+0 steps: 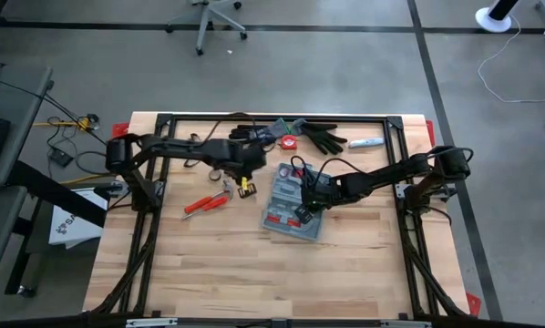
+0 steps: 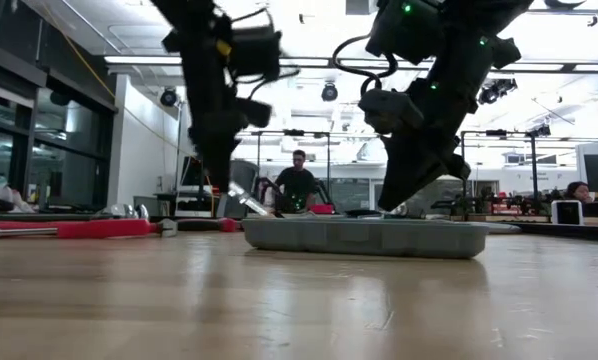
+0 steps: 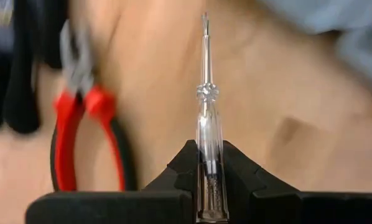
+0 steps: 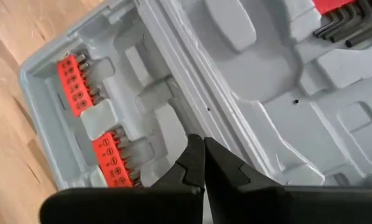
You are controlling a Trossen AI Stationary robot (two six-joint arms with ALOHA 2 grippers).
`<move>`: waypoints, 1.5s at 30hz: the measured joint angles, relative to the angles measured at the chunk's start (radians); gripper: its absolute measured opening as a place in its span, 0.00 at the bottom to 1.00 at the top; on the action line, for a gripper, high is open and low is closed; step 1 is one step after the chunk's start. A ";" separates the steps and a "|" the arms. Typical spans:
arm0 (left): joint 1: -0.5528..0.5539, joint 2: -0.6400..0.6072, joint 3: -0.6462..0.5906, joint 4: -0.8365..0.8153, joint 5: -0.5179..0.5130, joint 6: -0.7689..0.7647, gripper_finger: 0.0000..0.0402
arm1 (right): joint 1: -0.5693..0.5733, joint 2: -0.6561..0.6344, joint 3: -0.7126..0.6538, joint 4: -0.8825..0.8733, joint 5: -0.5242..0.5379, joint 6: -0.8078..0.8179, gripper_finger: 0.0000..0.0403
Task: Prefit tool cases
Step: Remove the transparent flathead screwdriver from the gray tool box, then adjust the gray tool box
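The grey tool case (image 1: 280, 221) lies open on the table's middle, its moulded interior (image 4: 248, 81) holding red bit strips (image 4: 74, 84). My right gripper (image 4: 203, 140) is shut just above the case's middle ridge, slanting down (image 1: 302, 216). My left gripper (image 3: 209, 149) is shut on a clear-handled screwdriver (image 3: 206, 99) and hovers left of the case's far end (image 1: 245, 185). Red-handled pliers (image 1: 207, 202) lie flat on the table, left of the case. My left gripper pinches the screwdriver's clear handle (image 3: 209, 177) between its two fingers, which lie along it. The metal shaft (image 3: 204, 50) sticks out past the fingertips. The screwdriver (image 2: 251, 204) slants downward below the gripper, lifted off the table. My right gripper's shut fingertips stand at the ridge (image 4: 192, 112) between the case's two halves; I cannot tell whether they touch it.
Black gloves (image 1: 323, 137), a red tape measure (image 1: 289, 141) and a small white-and-blue object (image 1: 365, 143) lie along the table's far edge. Bare wood stretches across the near half (image 1: 272, 282). People sit in the room behind the table (image 2: 297, 180).
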State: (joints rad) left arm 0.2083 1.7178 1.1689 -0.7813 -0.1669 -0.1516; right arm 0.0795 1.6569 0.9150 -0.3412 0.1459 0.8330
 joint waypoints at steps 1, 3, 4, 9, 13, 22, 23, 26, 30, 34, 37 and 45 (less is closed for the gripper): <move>0.011 -0.006 -0.029 0.015 -0.002 -0.027 0.07 | 0.000 0.000 0.000 -0.001 0.000 0.000 0.00; 0.029 -0.011 -0.077 0.049 -0.005 -0.078 0.07 | 0.000 0.000 0.000 0.000 0.000 0.000 0.00; 0.034 -0.010 -0.097 0.075 -0.008 -0.100 0.07 | 0.000 0.000 0.000 0.000 0.000 0.000 0.00; 0.040 -0.012 -0.129 0.172 -0.010 -0.210 0.07 | 0.000 -0.002 0.002 0.003 0.000 0.005 0.00; 0.039 -0.012 -0.128 0.231 -0.002 -0.266 0.13 | 0.000 -0.002 0.002 0.006 -0.011 0.005 0.00; 0.040 -0.012 -0.128 0.200 0.012 -0.258 0.29 | 0.000 -0.002 0.003 0.006 -0.017 0.023 0.00; 0.040 -0.012 -0.128 0.196 0.024 -0.258 0.29 | 0.000 -0.002 0.003 0.005 -0.017 0.023 0.00; 0.040 -0.025 -0.128 0.193 0.060 -0.258 0.30 | 0.000 -0.002 0.003 0.005 -0.017 0.023 0.00; 0.028 -0.083 -0.128 0.214 0.084 -0.253 0.29 | 0.000 -0.003 0.003 0.001 -0.023 0.021 0.00; -0.006 -0.139 -0.127 0.268 0.088 -0.229 0.27 | 0.007 -0.003 0.003 -0.001 -0.023 0.019 0.00; -0.035 -0.150 -0.127 0.313 0.102 -0.230 0.24 | 0.017 -0.004 0.004 -0.021 -0.013 0.015 0.00; -0.099 -0.069 -0.127 0.404 0.181 -0.235 0.05 | 0.026 -0.067 0.004 -0.127 0.044 0.019 0.00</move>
State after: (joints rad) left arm 0.1091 1.6491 1.0420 -0.3778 0.0141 -0.3869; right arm 0.1055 1.5898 0.9188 -0.4683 0.1896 0.8524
